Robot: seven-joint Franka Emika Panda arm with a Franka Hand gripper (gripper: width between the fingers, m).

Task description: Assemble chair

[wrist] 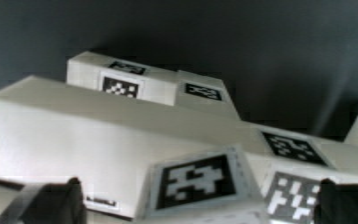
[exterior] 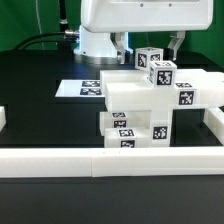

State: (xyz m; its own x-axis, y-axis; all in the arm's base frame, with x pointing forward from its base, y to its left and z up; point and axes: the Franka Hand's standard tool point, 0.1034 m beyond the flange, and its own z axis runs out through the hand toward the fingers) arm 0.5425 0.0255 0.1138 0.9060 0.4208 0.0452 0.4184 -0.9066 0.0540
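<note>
Chair (exterior: 140, 105) sat near the middle of the black table (exterior: 40, 70), mostly built: stacked white blocks, tagged faces showing, a broad flat panel (exterior: 125, 92) across the lower blocks and a small tagged block (exterior: 150, 58) on top at the rear. It stood just behind the front border rail (exterior: 110, 160), with another rail (exterior: 218, 125) on the exterior view's right. Marker board (exterior: 88, 88) lay flat on the table behind it, toward the exterior view's left. Judged well along; couldn't tell which parts were left or whether joints were seated, no loose parts visible.

Gripper (exterior: 148, 42) hung above the rear of the chair, under the white arm body (exterior: 140, 15). Wrist view showed two dark fingertips (wrist: 55, 200) spread apart with a small tagged block between them, about to grasp it, holding nothing yet.

Exterior view gave the whole stack, rails and board; the fingers were partly hidden there. Wrist view gave close-up tags (wrist: 202, 182) on the upper chair faces and the finger gap, blurred, no table layout.
</note>
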